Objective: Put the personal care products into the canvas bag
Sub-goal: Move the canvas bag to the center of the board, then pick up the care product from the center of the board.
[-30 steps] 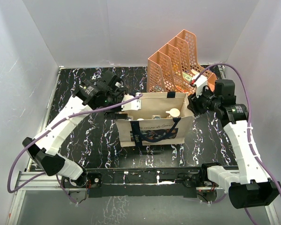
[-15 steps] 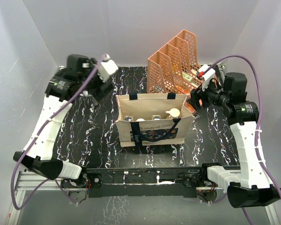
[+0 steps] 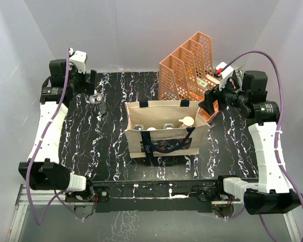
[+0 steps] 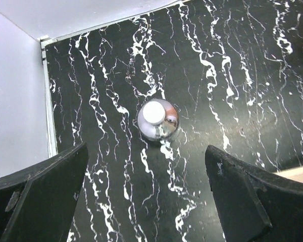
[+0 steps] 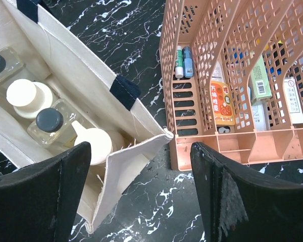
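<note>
- My left gripper (image 4: 146, 171) hangs wide open above the silver bottle (image 4: 158, 121), which stands alone on the table (image 4: 232, 75), well apart from the canvas bag (image 3: 164, 143).
- My right gripper (image 5: 141, 166), fingers spread and empty, hovers over the canvas bag's right end; four bottles (image 5: 21, 95) stand inside.
</note>
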